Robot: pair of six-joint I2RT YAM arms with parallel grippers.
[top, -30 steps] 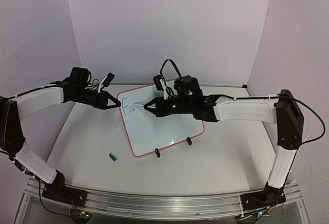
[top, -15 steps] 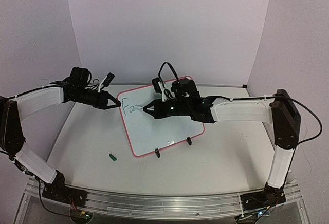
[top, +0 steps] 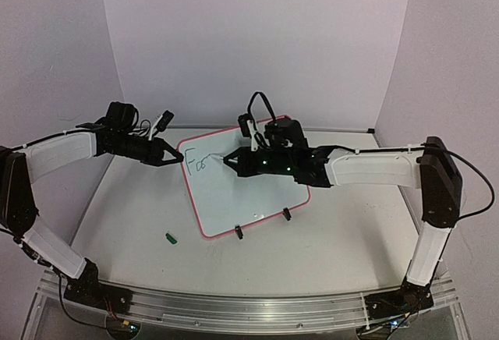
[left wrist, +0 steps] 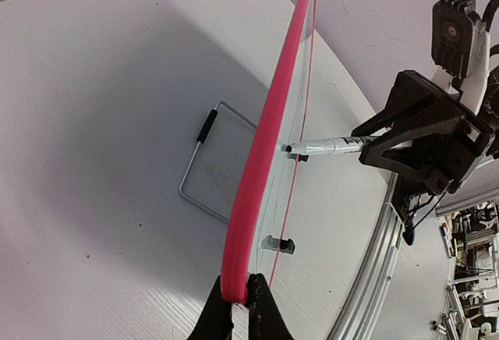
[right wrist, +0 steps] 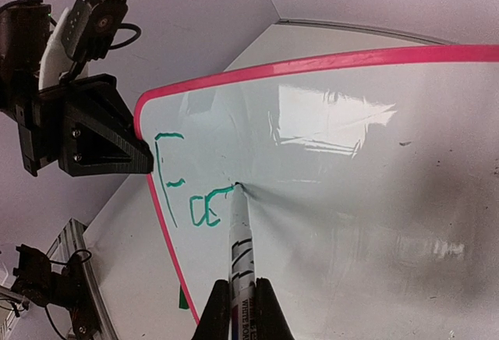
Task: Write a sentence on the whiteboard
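The whiteboard (top: 249, 196), white with a pink-red rim, stands tilted on the table. My left gripper (top: 178, 157) is shut on its upper left corner; the left wrist view shows the jaws (left wrist: 239, 305) pinching the pink rim (left wrist: 265, 137). My right gripper (top: 234, 161) is shut on a white marker (right wrist: 240, 246). The marker's tip touches the board (right wrist: 374, 161) just right of the writing. The sentence (right wrist: 191, 200) is thin green script reading "Fa", with a stroke rising to the marker tip. From above the sentence (top: 196, 164) sits near the board's top left.
A small green marker cap (top: 171, 238) lies on the table left of the board's lower corner. Two black clip feet (top: 238, 231) sit on the board's near edge. A wire stand (left wrist: 204, 161) shows behind the board. An aluminium rail (top: 234, 313) runs along the near table edge.
My right gripper drew the marker left, then back right and slightly up, adding a green stroke after the "a". The left gripper and the board have stayed put.
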